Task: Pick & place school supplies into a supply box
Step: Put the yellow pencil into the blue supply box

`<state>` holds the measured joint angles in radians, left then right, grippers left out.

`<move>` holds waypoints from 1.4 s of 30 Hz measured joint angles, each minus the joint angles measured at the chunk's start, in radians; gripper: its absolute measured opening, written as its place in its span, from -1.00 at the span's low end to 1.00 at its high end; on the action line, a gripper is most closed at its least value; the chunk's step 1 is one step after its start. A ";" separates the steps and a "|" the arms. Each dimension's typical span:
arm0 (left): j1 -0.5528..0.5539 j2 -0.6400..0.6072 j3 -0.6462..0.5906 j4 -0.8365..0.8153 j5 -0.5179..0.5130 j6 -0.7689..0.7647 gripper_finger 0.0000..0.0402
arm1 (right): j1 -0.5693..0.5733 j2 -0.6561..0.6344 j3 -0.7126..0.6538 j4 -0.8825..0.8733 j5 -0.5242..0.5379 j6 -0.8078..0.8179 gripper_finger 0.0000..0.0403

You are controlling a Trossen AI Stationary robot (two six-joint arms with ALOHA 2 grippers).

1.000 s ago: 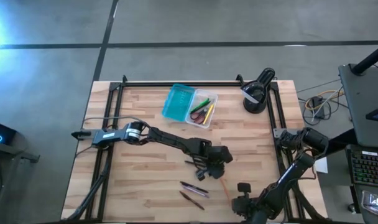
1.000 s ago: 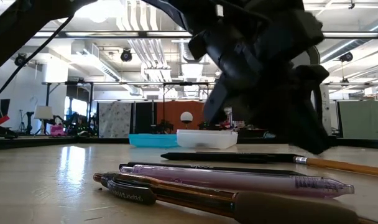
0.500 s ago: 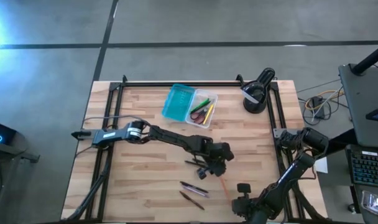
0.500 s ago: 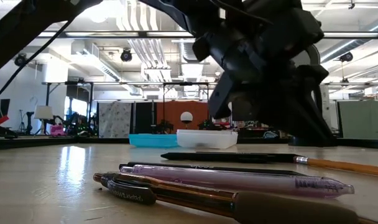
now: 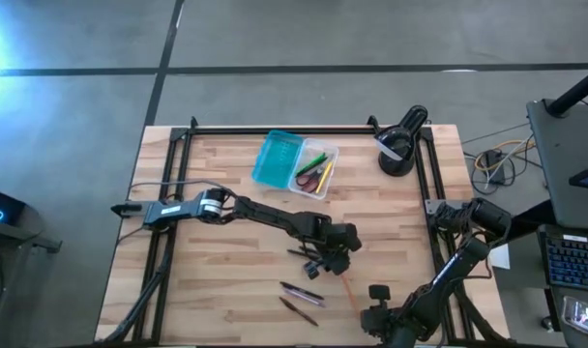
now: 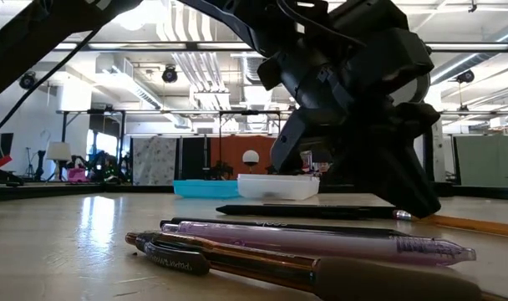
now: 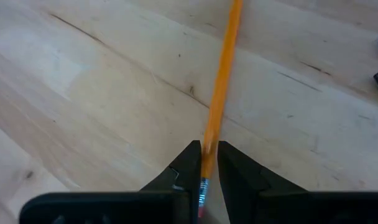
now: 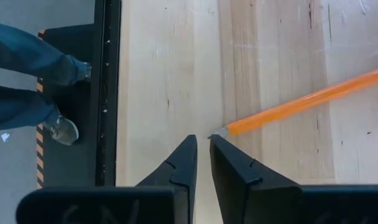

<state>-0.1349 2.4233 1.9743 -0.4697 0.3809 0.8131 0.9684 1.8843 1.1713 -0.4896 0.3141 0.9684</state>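
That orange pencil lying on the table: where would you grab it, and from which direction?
Near its eraser end, from straight above, I'd say. The orange pencil lies flat on the wooden table, long and thin, so fingers must straddle it across its width. The left gripper does just that: its fingers sit either side of the shaft by the metal band. The right gripper waits near the pencil's tip.

Table (image 5: 207, 261), free room: bare wood at 9 o'clock of the left gripper (image 5: 335, 261) and across the near-left corner.

Obstacles: three pens (image 5: 300, 298) at its 7 to 8 o'clock; dark pen (image 5: 304, 255) just beside at 9 o'clock; supply box (image 5: 294, 163) at 11 o'clock; black round device (image 5: 400, 141) at 1 o'clock; right gripper (image 5: 376, 292), parked at 5 o'clock.
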 joint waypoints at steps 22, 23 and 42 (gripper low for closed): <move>-0.007 -0.002 -0.030 0.009 -0.073 0.014 -0.80 | -0.001 0.000 -0.007 0.007 0.002 0.026 -0.05; -0.008 -0.002 -0.027 0.006 -0.077 0.000 -0.80 | -0.001 0.000 -0.008 0.007 0.002 0.026 -0.04; -0.026 -0.001 -0.045 0.104 -0.232 -0.075 -0.61 | -0.006 0.002 -0.012 0.008 0.003 0.027 -0.14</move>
<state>-0.1611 2.4222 1.9289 -0.3656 0.1484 0.7384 0.9619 1.8858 1.1591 -0.4816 0.3168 0.9951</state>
